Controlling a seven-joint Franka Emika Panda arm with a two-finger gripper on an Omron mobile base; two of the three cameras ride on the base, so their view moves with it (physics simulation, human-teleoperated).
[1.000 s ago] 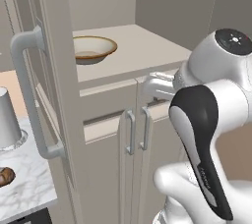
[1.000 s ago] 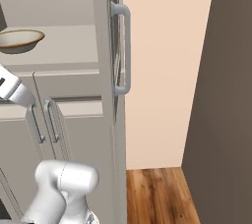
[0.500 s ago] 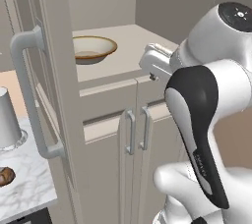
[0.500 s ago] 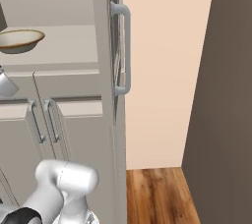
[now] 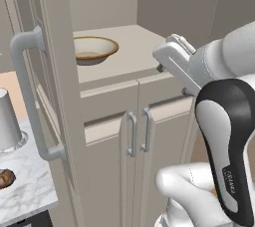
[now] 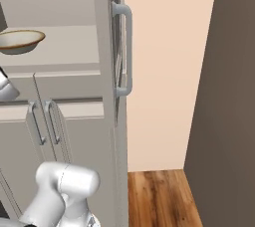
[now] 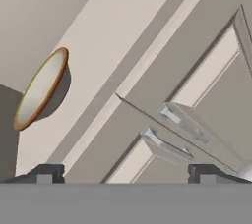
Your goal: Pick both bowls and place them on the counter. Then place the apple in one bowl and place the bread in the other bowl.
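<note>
The claw (image 7: 123, 171) stands wide open and empty, with the tan bowl (image 7: 40, 88) at the frame's left on the cabinet shelf (image 7: 128, 31).

Brown-rimmed tan bowl (image 7: 40, 89) on the beige shelf (image 7: 98, 46), above two cabinet door handles (image 7: 170, 132).

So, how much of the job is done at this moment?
Nothing looks done yet. The tan bowl sits on the beige cabinet shelf, not on the counter. The end effector is open and empty, beside the shelf, apart from the bowl. The bread lies on the counter, outside any bowl.
</note>
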